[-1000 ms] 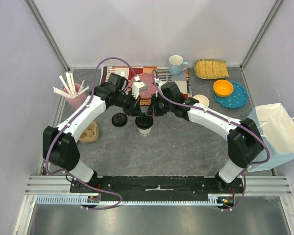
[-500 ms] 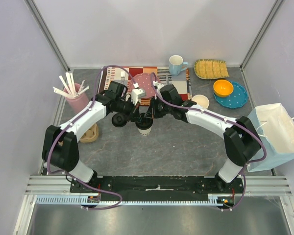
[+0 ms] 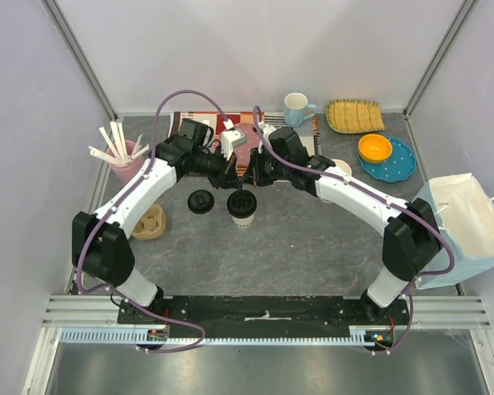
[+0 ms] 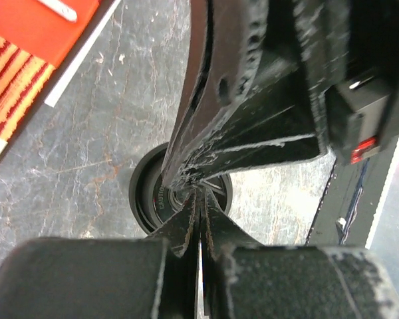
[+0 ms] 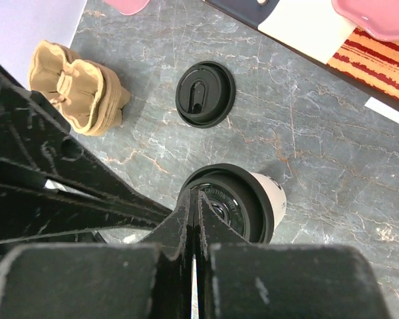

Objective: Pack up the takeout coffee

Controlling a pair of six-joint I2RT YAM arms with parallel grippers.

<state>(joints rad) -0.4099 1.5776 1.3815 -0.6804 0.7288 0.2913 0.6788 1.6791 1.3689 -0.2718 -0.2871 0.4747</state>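
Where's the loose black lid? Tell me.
In the top view, the loose black lid lies left of centre, between the lidded paper cup and the cardboard carrier.

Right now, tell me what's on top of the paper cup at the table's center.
A black lid sits on the cup, covering its whole mouth. Whatever is inside the cup is hidden by that lid.

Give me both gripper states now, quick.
Left gripper: shut, holding nothing.
Right gripper: shut, holding nothing.

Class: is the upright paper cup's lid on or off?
On: a black lid caps the cup; a second lid lies beside it.
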